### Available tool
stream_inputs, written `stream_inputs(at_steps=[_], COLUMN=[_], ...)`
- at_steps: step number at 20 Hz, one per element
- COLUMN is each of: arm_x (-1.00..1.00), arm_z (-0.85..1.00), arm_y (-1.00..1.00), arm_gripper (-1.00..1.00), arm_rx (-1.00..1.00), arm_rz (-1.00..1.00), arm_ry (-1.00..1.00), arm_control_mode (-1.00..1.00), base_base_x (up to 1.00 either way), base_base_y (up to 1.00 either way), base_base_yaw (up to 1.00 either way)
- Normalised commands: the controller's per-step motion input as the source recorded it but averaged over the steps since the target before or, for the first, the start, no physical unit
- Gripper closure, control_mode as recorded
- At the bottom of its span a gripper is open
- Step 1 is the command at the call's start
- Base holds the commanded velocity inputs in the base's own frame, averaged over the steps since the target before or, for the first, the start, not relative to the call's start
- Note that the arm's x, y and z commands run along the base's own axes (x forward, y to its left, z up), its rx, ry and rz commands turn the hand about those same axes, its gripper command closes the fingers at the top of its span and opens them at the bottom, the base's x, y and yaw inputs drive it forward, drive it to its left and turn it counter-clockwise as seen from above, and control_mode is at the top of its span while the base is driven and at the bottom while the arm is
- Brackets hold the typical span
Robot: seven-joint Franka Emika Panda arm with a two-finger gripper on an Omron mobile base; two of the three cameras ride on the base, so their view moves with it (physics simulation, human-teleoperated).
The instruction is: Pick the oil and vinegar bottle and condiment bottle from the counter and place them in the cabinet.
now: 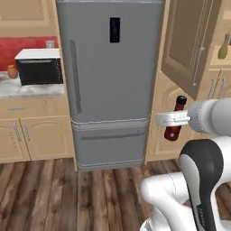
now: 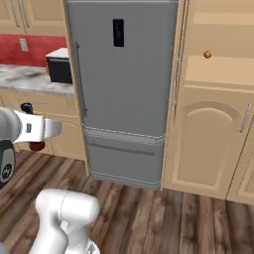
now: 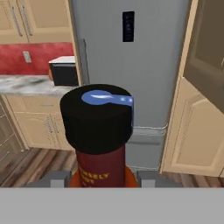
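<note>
On the far left a marble worktop (image 1: 27, 88), pale grey with darker veins, runs over flat tan drawers and panelled doors. A squat orange jar (image 1: 12, 71) sits on it just beside a boxy black microwave (image 1: 39, 66) with a white top, against a glossy red backsplash (image 1: 18, 47).

Next comes the tall fridge (image 1: 110, 81), smooth matte grey, with a long vertical bar handle and a small dark panel near its top; a drawer front with a thin seam forms its lower part. Below it the floor (image 1: 67, 194) is dark wood planks with streaky grain.

My hand (image 1: 173, 118) is held out in front of the fridge's right edge, closed narrow on the condiment bottle (image 1: 177, 118). The bottle is slim, dark red-brown and upright, with a round black cap (image 3: 96, 116). In the hand view the cap is broad and matte with a blue glint on top, and pale lettering shows on the red body below it; my dark fingertips (image 3: 57, 178) press against it on both sides. In the right base view the bottle's red base (image 2: 35, 145) hangs under my white wrist, well above the floor.

To the right stands the cabinet (image 2: 218, 124), light tan wood with an arched panel door and a slim metal handle. Its upper door (image 1: 189, 45) is swung open, and the oil and vinegar bottle (image 1: 224, 47), olive-green and pear-shaped, stands on a shelf inside.
</note>
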Motion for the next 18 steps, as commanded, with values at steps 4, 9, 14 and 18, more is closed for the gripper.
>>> stream_inputs(at_steps=[4, 9, 14, 18], arm_x=[0.00, 0.00, 0.00, 0.00], arm_z=[0.00, 0.00, 0.00, 0.00], arm_y=[0.00, 0.00, 0.00, 0.00], arm_gripper=[1.00, 1.00, 1.00, 1.00], arm_rx=[0.00, 0.00, 0.00, 0.00], arm_rz=[0.00, 0.00, 0.00, 0.00], arm_ry=[0.00, 0.00, 0.00, 0.00], arm_control_mode=[1.00, 1.00, 1.00, 1.00], base_base_x=[-0.64, -0.48, -0.18, 0.00], base_base_y=[-0.94, -0.95, -1.00, -1.00], base_base_yaw=[0.00, 0.00, 0.00, 0.00])
